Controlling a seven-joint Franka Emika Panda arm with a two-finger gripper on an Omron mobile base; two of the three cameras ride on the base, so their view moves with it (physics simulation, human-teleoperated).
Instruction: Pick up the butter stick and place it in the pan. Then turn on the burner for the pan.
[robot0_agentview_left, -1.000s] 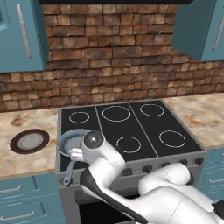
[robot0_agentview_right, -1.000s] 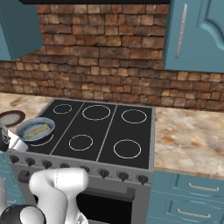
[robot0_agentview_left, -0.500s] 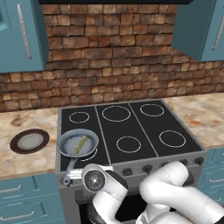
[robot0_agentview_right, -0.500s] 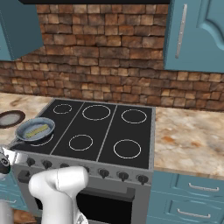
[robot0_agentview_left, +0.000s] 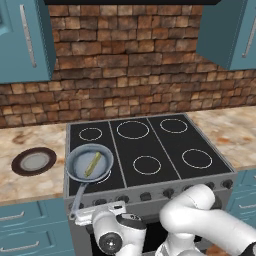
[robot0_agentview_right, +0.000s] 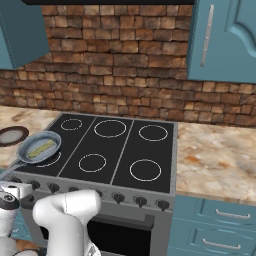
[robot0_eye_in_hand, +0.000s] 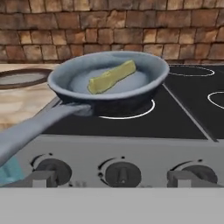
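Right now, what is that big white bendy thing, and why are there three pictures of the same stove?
The white thing is a robot arm in a pretend computer kitchen. Two pictures come from cameras behind it, one on each side. The third is from a camera on its hand, low in front of the stove knobs. Its claw shows as two small tips there, holding nothing. On the stove sits a pan with a butter stick lying inside it. Beside the stove, a plate rests on the counter.
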